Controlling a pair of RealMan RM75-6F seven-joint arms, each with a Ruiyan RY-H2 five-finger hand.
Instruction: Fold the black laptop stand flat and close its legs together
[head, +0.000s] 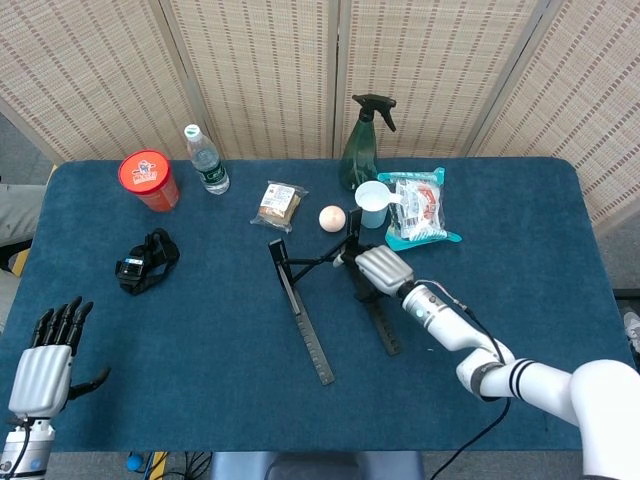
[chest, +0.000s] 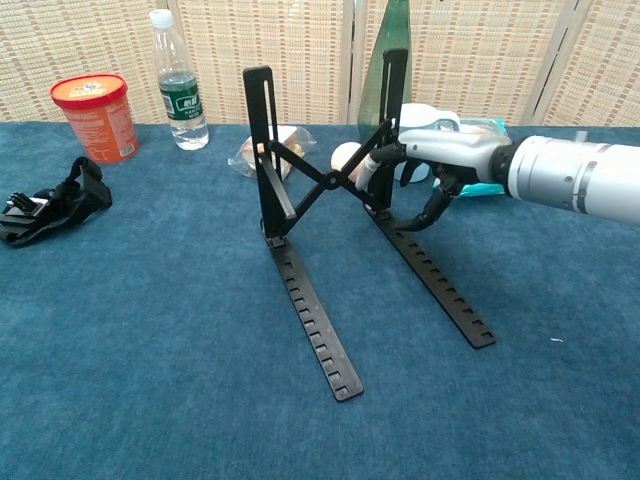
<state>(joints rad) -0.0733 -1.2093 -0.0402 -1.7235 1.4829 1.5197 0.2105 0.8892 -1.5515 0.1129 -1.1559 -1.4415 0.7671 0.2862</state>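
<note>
The black laptop stand (head: 300, 300) (chest: 300, 200) stands unfolded mid-table. Its two notched rails lie flat and apart, its two uprights rise at the far end, and crossed links join them. My right hand (head: 380, 268) (chest: 440, 160) is at the right upright (chest: 394, 90), just above the hinge. One finger reaches onto the cross link and the others curl around the upright's base. My left hand (head: 42, 365) hovers at the table's front left corner with fingers spread and nothing in it; the chest view does not show it.
Behind the stand are a green spray bottle (head: 360, 145), a white cup (head: 372, 203), a snack bag (head: 420, 208), a pale ball (head: 332, 216) and a small packet (head: 279, 204). At the left are a red tub (head: 148, 179), a water bottle (head: 206, 160) and a black strap (head: 146, 262).
</note>
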